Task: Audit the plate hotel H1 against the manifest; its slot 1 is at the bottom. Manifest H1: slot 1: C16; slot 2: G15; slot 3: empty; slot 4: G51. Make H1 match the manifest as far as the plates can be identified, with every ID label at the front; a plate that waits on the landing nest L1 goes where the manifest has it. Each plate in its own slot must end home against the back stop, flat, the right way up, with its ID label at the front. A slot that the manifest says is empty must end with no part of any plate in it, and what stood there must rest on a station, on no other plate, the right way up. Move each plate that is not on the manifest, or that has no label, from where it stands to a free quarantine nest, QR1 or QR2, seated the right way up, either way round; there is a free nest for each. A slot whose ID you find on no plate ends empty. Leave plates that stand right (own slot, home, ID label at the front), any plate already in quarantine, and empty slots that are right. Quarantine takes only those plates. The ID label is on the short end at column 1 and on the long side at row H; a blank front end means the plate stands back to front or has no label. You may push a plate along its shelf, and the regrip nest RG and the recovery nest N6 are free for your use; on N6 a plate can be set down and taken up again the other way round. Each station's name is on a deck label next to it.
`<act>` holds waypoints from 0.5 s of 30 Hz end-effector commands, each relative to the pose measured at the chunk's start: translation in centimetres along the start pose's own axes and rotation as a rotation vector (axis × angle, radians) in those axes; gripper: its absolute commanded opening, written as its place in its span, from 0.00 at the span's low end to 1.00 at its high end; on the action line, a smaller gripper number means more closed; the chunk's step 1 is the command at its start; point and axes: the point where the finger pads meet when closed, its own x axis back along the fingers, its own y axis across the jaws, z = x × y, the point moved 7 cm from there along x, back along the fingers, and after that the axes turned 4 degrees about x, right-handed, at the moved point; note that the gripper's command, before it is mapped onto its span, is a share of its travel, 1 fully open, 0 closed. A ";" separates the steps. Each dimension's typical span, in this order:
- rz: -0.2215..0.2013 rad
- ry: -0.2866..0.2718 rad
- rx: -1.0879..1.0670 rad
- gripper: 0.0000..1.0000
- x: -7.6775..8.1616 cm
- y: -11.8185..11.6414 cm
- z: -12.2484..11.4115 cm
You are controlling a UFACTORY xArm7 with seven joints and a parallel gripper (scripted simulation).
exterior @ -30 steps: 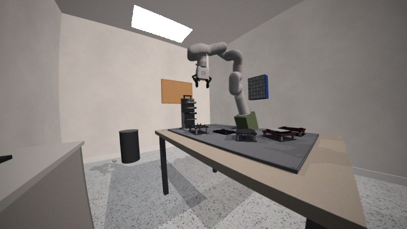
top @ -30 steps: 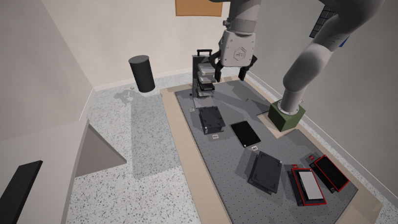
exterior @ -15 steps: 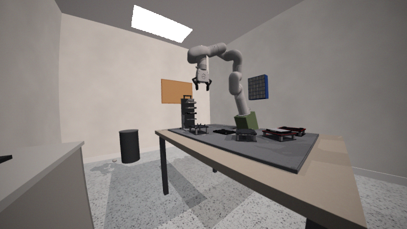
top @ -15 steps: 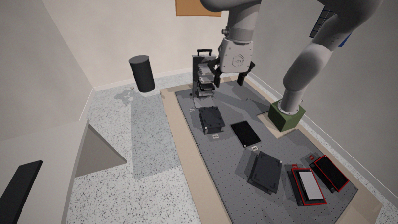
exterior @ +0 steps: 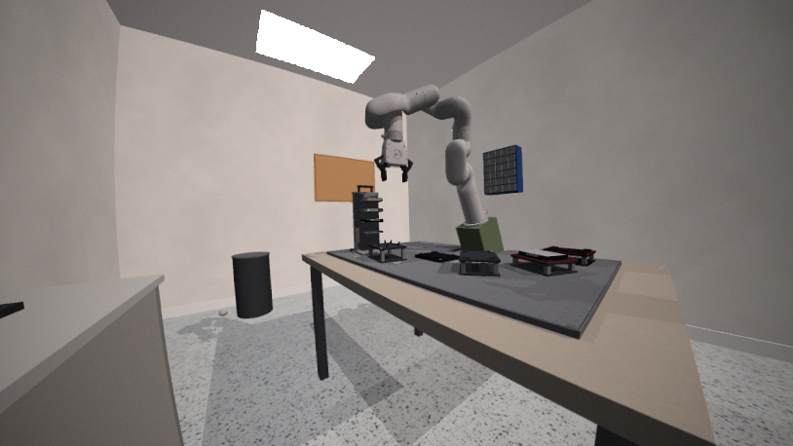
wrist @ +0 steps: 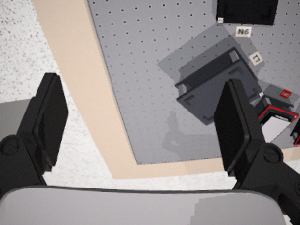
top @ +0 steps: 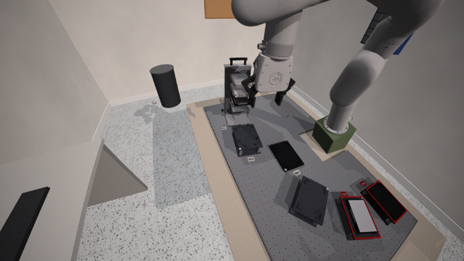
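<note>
jaws spread wide and holding nothing above plate hotel h1 (top: 228,85) on the bench (top: 207,155); its plates (top: 237,78) look light, rigid and smooth-sided, probably best pinched across the long sides

Matt grey perforated metal-looking board (top: 259,194) on a smooth pale wood-look tabletop (top: 214,168), matt black plastic-looking jaws, smooth light-grey arm casing (top: 353,74), speckled stone-look floor (top: 162,227), matt dark bin (top: 165,85), cork-brown wall board (exterior: 342,177)

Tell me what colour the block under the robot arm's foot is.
Dark green: the square block under the arm, clearest in the top view.
</note>
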 end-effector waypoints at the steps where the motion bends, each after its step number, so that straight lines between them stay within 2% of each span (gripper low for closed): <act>1: 0.002 0.001 0.000 1.00 -0.8 -0.1 0.0; 15: 0.002 0.001 0.000 1.00 -2.8 -0.1 0.0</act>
